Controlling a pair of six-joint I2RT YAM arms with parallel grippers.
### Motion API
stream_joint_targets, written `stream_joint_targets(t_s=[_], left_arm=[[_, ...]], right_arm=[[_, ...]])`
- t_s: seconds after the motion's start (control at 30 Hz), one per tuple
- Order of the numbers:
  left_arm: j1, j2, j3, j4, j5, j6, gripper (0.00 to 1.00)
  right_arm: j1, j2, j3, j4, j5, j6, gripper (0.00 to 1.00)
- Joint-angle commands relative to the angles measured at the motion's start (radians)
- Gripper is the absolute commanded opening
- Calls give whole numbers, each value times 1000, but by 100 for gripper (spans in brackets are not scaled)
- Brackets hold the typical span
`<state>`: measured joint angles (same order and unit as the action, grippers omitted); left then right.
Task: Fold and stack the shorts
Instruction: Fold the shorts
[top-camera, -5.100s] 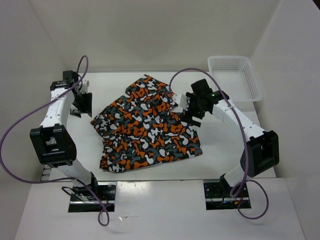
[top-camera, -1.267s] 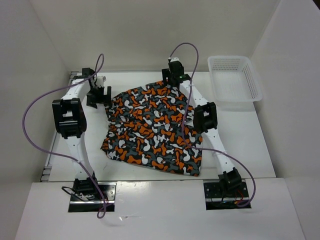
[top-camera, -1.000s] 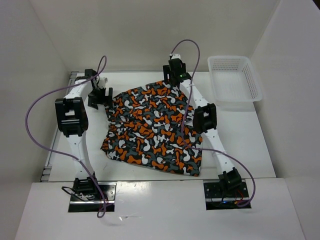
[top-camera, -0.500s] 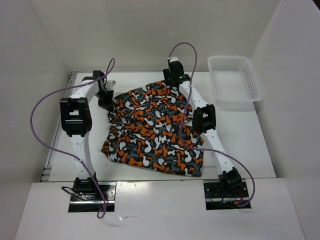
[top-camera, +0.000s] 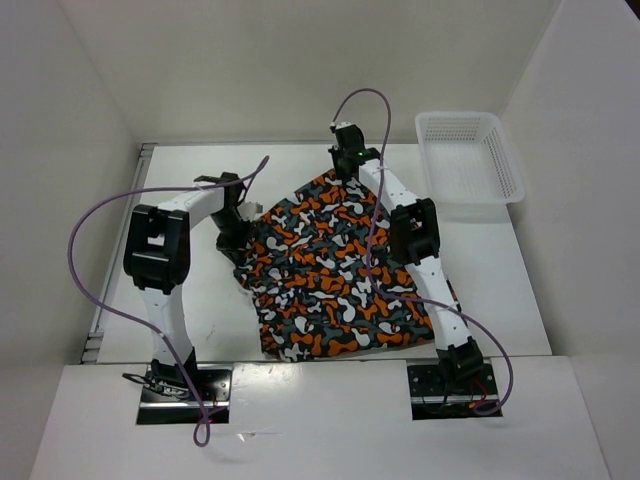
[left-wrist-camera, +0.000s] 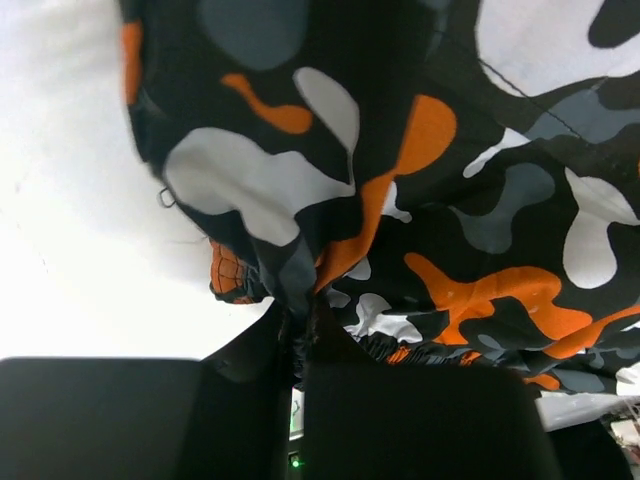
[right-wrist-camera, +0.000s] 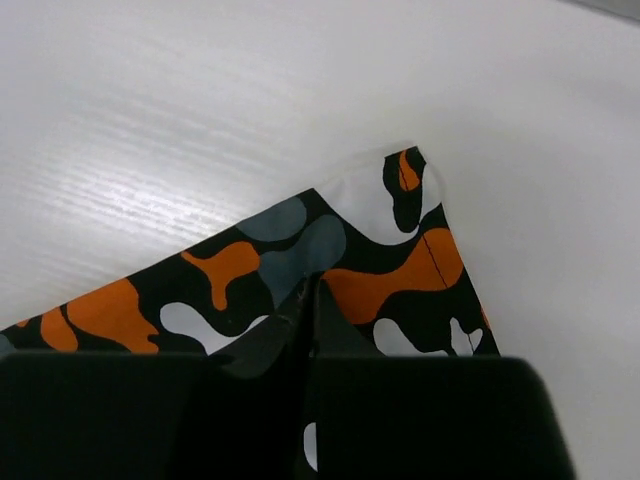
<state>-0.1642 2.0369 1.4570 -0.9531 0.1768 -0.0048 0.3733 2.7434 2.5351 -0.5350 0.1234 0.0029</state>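
Dragged rightward since a moment ago by the left gripper (top-camera: 240, 238), whose fingers pinch tight on a bunched left edge, the shorts (top-camera: 340, 275) lie doubled over mid-table (top-camera: 480, 262), their far corner clamped in the closed right gripper (top-camera: 347, 168).

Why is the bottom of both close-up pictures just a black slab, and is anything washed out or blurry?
Left wrist view: the slab is the left gripper, unlit and close to the lens; the table beside the shorts is blown out white. Right wrist view: same for the right gripper; the shorts' corner is sharp, the table has streaky sheen. Top view: even, soft light.
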Motion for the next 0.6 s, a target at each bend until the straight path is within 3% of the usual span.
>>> stream_joint_targets(t_s=[0.0,0.2,0.27,0.33,0.43,0.57], left_arm=[[14,-67,-50,-61,26,5,0],[86,-101,-109,-32,4,5,0],[86,-101,-121,-22,-23,5,0],[86,-87,-121,-12,-23,5,0],[75,-76,-93,-12,-23,5,0],[66,-67,-93,-12,-23,5,0]], right_arm=[[7,-45,-100,-169,-18,0,3],[-2,-212,-251,-194,-83,31,0],[-11,-211,-198,-194,-84,60,29],[-11,-177,-65,-183,-53,83,49],[13,-105,46,-165,31,120,64],[36,-32,80,-145,71,131,73]])
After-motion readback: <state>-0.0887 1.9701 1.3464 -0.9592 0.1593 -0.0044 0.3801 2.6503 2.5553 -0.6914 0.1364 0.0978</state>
